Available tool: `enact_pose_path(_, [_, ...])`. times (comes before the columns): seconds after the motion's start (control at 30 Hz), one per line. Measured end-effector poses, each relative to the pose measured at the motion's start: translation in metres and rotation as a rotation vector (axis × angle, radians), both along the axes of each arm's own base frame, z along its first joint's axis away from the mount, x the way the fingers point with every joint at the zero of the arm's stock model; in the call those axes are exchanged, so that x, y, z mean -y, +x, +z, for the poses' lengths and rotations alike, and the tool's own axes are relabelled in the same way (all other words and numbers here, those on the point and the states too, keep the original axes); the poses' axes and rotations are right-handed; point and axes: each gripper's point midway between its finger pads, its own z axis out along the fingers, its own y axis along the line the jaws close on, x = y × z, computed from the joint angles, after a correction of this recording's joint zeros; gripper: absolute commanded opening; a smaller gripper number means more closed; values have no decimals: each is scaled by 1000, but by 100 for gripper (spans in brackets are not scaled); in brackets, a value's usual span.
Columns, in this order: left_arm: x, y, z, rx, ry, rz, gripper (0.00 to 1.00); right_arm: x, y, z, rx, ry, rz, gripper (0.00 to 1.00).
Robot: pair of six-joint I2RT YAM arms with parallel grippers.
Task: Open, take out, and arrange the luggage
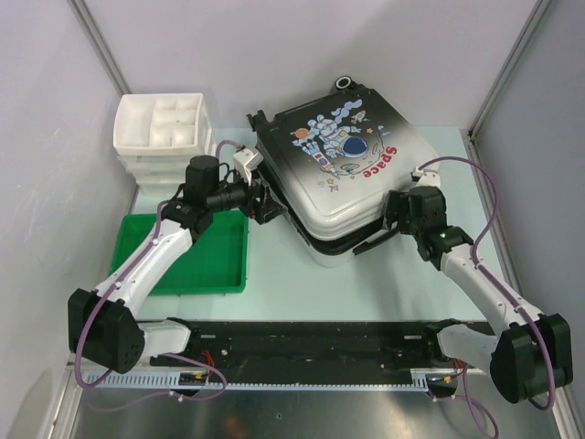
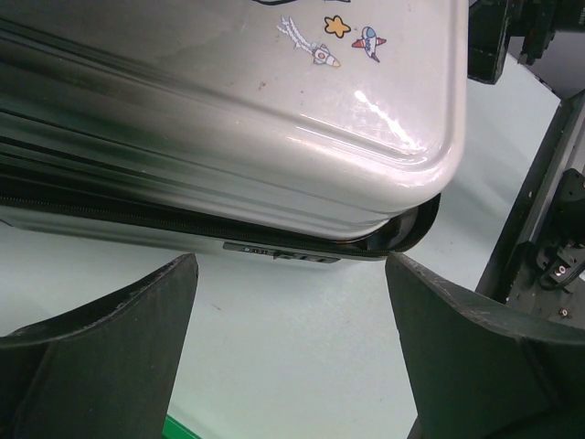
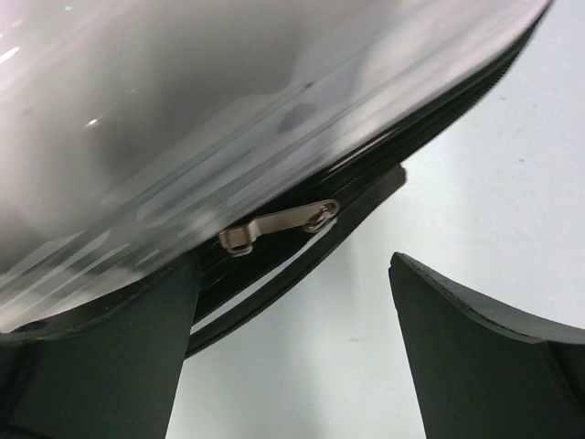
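Observation:
The luggage (image 1: 343, 174) lies flat at the table's middle back, astronaut and "Space" side up, wheels to the far side. Its front seam is parted a little, with a dark zip strip (image 1: 370, 242) hanging out. My left gripper (image 1: 265, 203) is open and empty at the case's left front side; in the left wrist view (image 2: 291, 265) the shell (image 2: 228, 110) is just beyond the fingertips. My right gripper (image 1: 388, 219) is open and empty at the right front corner. In the right wrist view (image 3: 292, 265) a metal zip pull (image 3: 279, 222) lies just beyond the left finger (image 3: 110, 366), not gripped.
A white compartmented drawer box (image 1: 164, 128) stands at the back left. A flat green tray (image 1: 187, 256) lies under the left arm. A black rail (image 1: 311, 343) runs along the near edge. Grey walls close in both sides and the back.

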Motion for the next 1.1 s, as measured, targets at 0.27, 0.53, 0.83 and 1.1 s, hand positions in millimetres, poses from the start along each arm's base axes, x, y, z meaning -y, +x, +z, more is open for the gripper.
enact_pose_path(0.27, [0,0,0,0,0,1,89,38,11,5,32,81,-211,87])
enact_pose_path(0.53, [-1,-2,-6,-14,5,1,89,143,10,46,173,94,-485,84])
enact_pose_path(0.83, [0,-2,-6,-13,4,-5,90,145,-1,37,109,185,-39,89])
enact_pose_path(1.1, [3,-8,-4,-14,-10,-45,90,80,1,-3,20,344,512,78])
